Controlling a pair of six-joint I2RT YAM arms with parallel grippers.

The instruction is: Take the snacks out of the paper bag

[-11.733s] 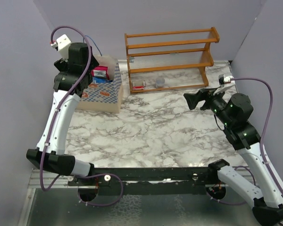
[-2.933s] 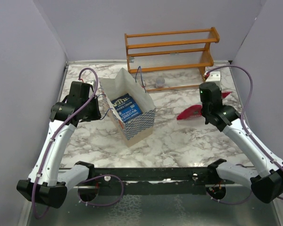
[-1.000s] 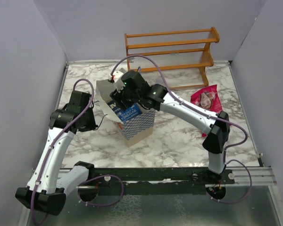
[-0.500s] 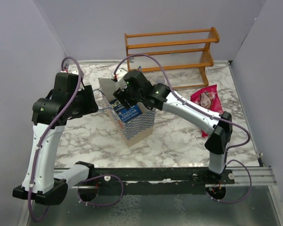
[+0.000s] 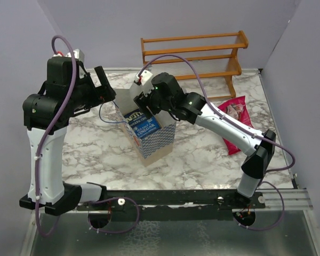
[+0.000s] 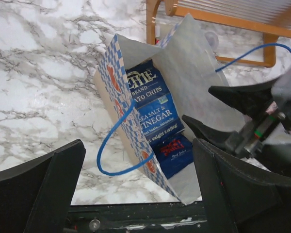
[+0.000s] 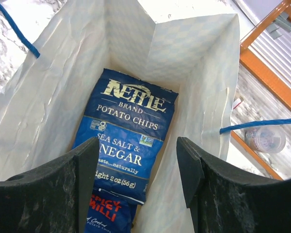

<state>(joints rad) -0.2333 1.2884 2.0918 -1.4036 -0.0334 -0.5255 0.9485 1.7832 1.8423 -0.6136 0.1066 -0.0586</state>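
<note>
The paper bag (image 5: 156, 143) stands open in the middle of the table, blue-checkered outside (image 6: 117, 82), pale inside (image 7: 184, 58). A dark blue snack packet of potato chips (image 7: 128, 126) lies in it, with a second dark blue packet (image 7: 104, 213) under its lower end; both also show in the left wrist view (image 6: 153, 104) (image 6: 177, 153). My right gripper (image 7: 136, 150) hangs open over the bag's mouth (image 5: 144, 104), touching no packet. Raised up to the left of the bag, my left gripper (image 5: 108, 88) is open and empty. A big red packet (image 5: 232, 113) lies on the table at the right.
The wooden rack (image 5: 192, 58) stands at the back, with a small clear cup (image 7: 264, 138) on its bottom shelf. A thin blue cord handle (image 6: 111, 145) hangs loose off the bag's left side. Purple walls close in the table on three sides.
My left gripper has opened and risen up and away from the bag's left side. The right gripper has moved from the right of the table to over the bag's mouth. The bag has stayed put.
</note>
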